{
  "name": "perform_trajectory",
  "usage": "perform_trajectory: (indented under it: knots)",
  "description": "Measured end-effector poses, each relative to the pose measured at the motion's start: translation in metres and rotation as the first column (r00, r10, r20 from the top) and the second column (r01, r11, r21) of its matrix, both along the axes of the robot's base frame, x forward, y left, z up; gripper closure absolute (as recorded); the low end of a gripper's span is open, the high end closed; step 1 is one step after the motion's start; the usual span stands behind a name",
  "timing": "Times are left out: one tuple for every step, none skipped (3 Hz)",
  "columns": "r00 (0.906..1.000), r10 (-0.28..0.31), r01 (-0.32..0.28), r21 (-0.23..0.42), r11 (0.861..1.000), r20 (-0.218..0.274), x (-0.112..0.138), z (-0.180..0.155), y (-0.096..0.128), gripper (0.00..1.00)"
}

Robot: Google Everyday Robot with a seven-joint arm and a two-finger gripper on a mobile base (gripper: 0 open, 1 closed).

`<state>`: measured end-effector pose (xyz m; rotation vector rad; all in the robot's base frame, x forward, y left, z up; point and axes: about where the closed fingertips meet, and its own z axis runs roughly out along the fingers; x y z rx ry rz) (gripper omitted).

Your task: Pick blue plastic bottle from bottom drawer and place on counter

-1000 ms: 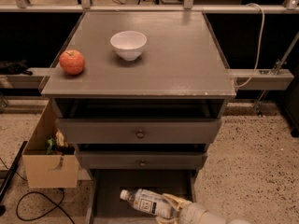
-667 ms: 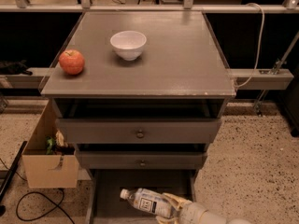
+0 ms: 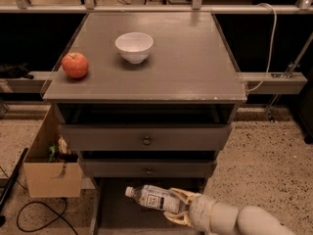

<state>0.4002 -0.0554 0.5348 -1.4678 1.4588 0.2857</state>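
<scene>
The blue plastic bottle (image 3: 150, 198) lies on its side over the open bottom drawer (image 3: 120, 215), white cap pointing left. My gripper (image 3: 179, 207) reaches in from the lower right, and its pale fingers (image 3: 184, 195) close around the bottle's base end. The bottle hangs a little above the drawer's dark floor. The counter (image 3: 186, 58) is the cabinet's grey-brown top, well above the gripper.
A white bowl (image 3: 134, 46) and a red apple (image 3: 75, 65) stand on the counter's left half. Two knobbed drawers (image 3: 145, 140) sit slightly pulled out above the bottom drawer. A cardboard box (image 3: 51, 173) and black cables (image 3: 29, 214) lie on the floor at left.
The bottle and the gripper have risen a little from the drawer floor. The bowl and the apple have not moved.
</scene>
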Motion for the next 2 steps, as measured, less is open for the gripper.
perform_trajectory:
  knots:
    - [0.9998,0.012,-0.012,-0.003,1.0,0.015,0.025,0.038,-0.011,1.0]
    - [0.9998,0.005,-0.005,-0.025,1.0,0.021,0.035,0.083,-0.019,1.0]
